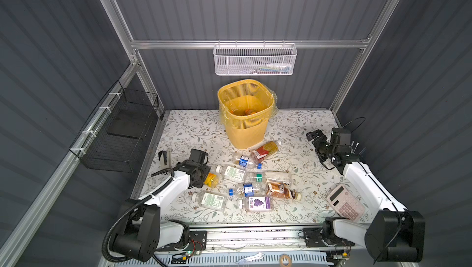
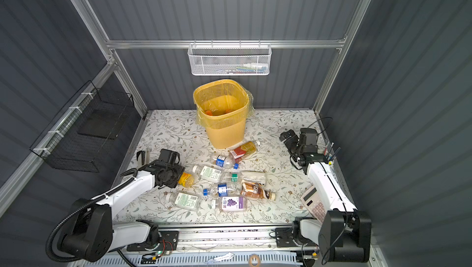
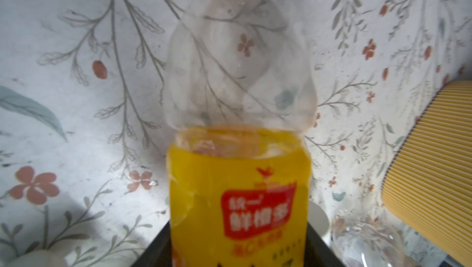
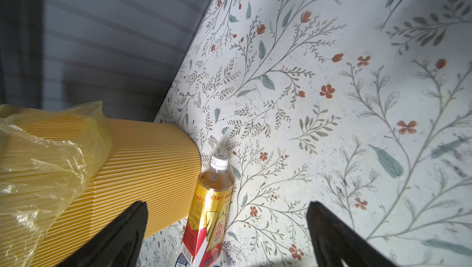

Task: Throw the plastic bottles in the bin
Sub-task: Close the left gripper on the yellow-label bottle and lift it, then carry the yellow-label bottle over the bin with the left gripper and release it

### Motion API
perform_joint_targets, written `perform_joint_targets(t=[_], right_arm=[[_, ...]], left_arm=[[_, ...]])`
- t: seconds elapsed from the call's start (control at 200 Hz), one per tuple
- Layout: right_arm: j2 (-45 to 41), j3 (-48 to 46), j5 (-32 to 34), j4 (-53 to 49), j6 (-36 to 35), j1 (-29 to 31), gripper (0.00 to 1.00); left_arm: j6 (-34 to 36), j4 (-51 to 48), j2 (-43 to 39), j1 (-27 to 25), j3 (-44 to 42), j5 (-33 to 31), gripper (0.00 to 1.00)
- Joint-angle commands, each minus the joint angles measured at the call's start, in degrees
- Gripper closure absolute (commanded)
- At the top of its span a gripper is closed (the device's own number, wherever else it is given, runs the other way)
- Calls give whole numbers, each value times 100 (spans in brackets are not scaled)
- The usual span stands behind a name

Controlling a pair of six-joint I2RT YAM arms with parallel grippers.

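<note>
Left claw [image 3: 235,246] pinches the yellow-label bottle [image 3: 237,176]; right claw [image 4: 226,204] stands spread wide.

The table cover [image 1: 194,130] is white with grey-green twigs and small red flowers. At 12 o'clock the bin [image 1: 246,128] is yellow, lattice above, fine ribs below; its bag [image 4: 46,161] is clear yellowish. The yellow-label bottle [image 3: 237,189] has a red badge with white characters. At 4 o'clock the calculator [image 1: 346,203] is pink.
</note>
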Motion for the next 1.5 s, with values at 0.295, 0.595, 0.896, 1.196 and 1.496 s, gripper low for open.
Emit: perform_joint_targets(t=[0.295, 0.595, 0.896, 1.196, 1.496], right_arm=[[-243, -302, 106, 39, 44, -142, 1], [-380, -387, 71, 73, 98, -193, 1], [-446, -491, -134, 184, 120, -206, 1], [-446, -370, -208, 25, -62, -206, 1], [-287, -317, -392, 40, 22, -197, 1]], left_arm=[[2046, 358, -801, 40, 1421, -1180, 47], [4200, 2146, -113, 40, 3035, -725, 51], [4066, 1688, 2350, -24, 6096, 2026, 49], [4720, 1072, 2550, -197, 6878, 2310, 0], [5194, 1546, 1249, -104, 5312, 789, 0]])
